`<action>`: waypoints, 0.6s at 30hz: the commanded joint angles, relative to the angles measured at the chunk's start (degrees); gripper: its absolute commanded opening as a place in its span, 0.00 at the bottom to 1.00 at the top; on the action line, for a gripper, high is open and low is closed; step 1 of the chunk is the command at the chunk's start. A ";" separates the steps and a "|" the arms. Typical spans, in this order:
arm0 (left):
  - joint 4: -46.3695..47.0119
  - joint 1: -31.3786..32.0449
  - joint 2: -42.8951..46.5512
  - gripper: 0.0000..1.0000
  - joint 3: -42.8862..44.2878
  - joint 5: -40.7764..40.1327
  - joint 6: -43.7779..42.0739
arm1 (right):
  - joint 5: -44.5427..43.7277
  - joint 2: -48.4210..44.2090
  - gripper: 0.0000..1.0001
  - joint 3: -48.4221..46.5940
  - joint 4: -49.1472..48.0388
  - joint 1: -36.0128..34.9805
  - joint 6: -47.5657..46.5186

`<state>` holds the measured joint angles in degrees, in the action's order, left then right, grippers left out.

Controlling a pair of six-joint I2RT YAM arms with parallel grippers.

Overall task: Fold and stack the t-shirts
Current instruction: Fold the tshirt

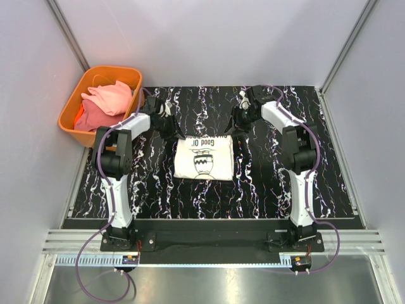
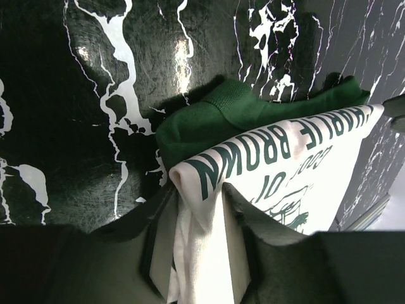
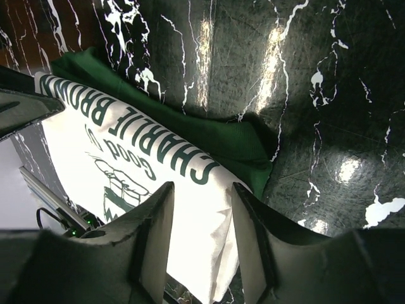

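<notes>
Orange basket (image 1: 67, 115): sits at the far left corner, just off the black marbled table (image 1: 266, 183), and holds the shirts not yet handled.
Pink t-shirt (image 1: 111, 97): lies crumpled on top inside the basket, unfolded.
Coral t-shirt (image 1: 88, 118): is bunched under and beside the pink one in the same basket, also unfolded. Whether more cloth lies beneath cannot be told.
Left gripper (image 1: 166, 124): is at the far left corner of the folded tee. In the left wrist view the white cloth bunches up between its fingers (image 2: 163, 218) and fills the gap, but it is still closing on that corner.
Cream t-shirt (image 1: 202, 158): lies in the middle of the table between the two arms, folded into a compact rectangle with the cartoon face and lettering facing up. The dark green cloth (image 2: 218, 114) is tucked under the far edge.
Right gripper (image 1: 239, 124): is at the far right corner of the same tee. Its fingers (image 3: 158, 221) straddle the cloth edge, but whether they pinch it or merely stand over it I cannot tell.
Progress: the first tee looks nearly folded, with both arms working on its far edge.
Left to do: by my judgement, settle this tee, then fetch, fold and stack the shirts in the basket. No stack exists yet.
</notes>
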<state>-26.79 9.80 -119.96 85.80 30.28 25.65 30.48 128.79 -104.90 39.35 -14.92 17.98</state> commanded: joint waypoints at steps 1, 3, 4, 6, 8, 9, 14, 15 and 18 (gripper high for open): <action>2.18 0.04 1.05 0.35 1.56 2.32 0.72 | 0.02 0.84 0.47 -1.89 0.64 -0.55 -0.22; 2.26 0.13 1.57 0.25 1.48 1.98 0.81 | -0.42 1.02 0.41 -1.27 0.55 -0.64 0.04; 2.35 0.04 1.75 0.21 1.56 1.71 0.81 | -0.42 1.20 0.33 -1.18 0.55 -0.73 0.13; 2.44 0.22 2.54 0.06 1.39 1.36 0.89 | -1.73 0.76 0.00 -0.57 0.55 -0.55 0.30; 2.53 0.48 4.64 0.00 0.69 0.13 0.72 | -5.68 -1.60 0.00 0.83 0.46 -0.64 0.74; 2.53 0.39 6.30 0.00 0.42 -0.31 0.63 | -6.83 -2.66 0.00 1.36 0.55 -0.64 1.18; 3.49 0.48 9.66 0.00 -1.86 -1.54 0.81 | -10.17 -8.73 0.00 6.19 0.46 -0.73 2.94; 3.84 0.48 9.66 0.00 -1.86 -1.72 0.89 | -10.44 -9.08 0.00 6.64 0.46 -0.55 3.03; 4.11 0.39 7.22 0.00 -0.55 -1.28 0.89 | -11.32 -8.30 0.00 6.82 0.20 -0.55 2.59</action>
<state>-25.39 10.63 -113.10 84.14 29.69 26.59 22.85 123.76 -98.19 39.92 -15.09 20.40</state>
